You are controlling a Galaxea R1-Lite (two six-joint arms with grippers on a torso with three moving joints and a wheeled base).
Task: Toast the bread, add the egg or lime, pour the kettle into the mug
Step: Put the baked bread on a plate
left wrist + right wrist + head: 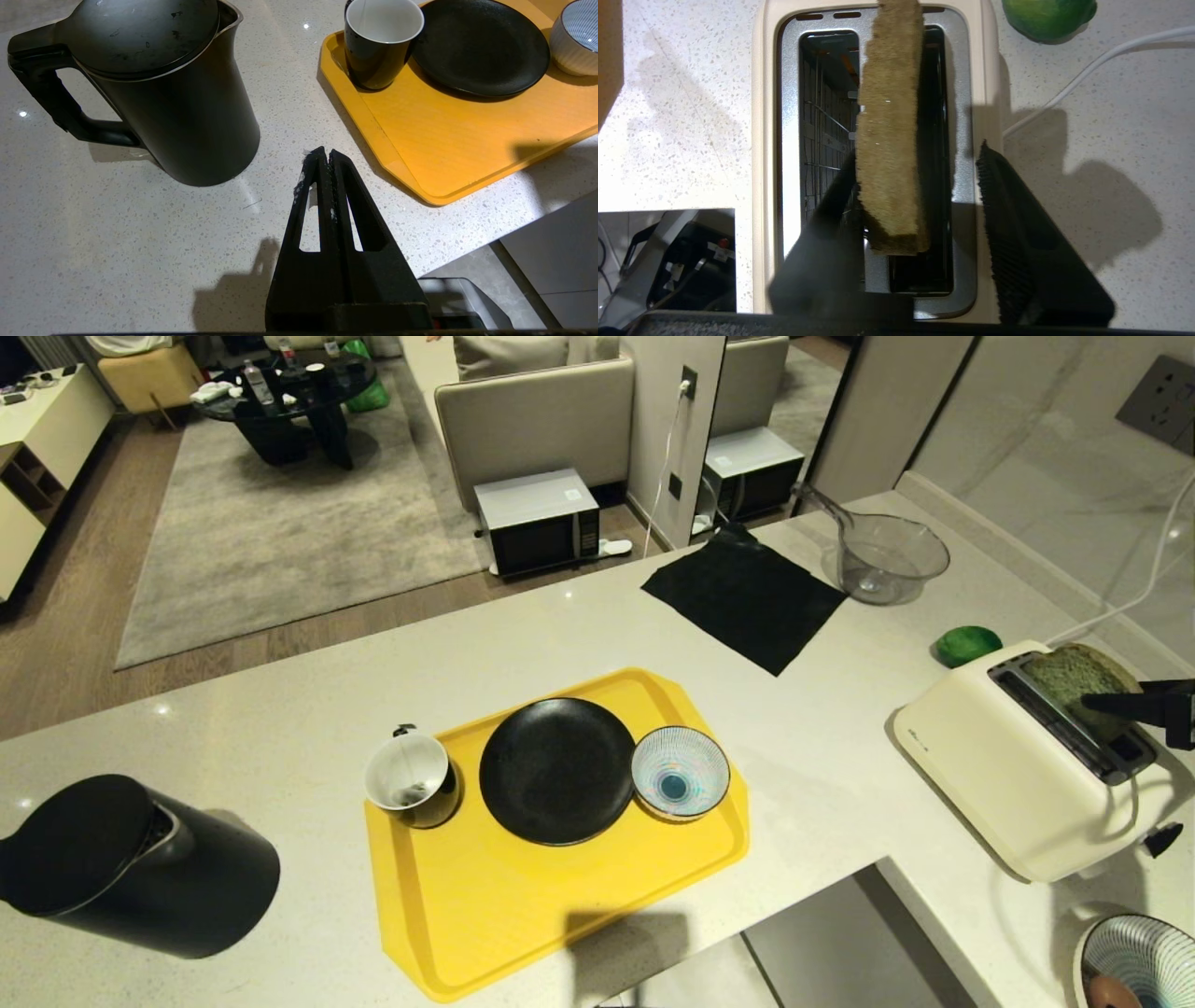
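Bread slice: light, soft, crumbly, standing edge-up in toaster slot, best pinched gently across its flat faces; right gripper straddles it, spread, not clamping; left gripper clenched, empty.

The counter was pale speckled stone, smooth and faintly glossy; the kettle looked matt black with a few scuffs on its lid; the mug shone glossy black outside and smooth white inside; the tray was smooth yellow plastic with a dull sheen; the plate was matt black; the cloth lay as a flat, lightless black fabric; the toaster had a cream plastic shell and a brushed metal top; the bread showed a coarse, porous crumb; the right gripper's fingers had ribbed matt black pads; the clear bowl looked like glass or plastic.
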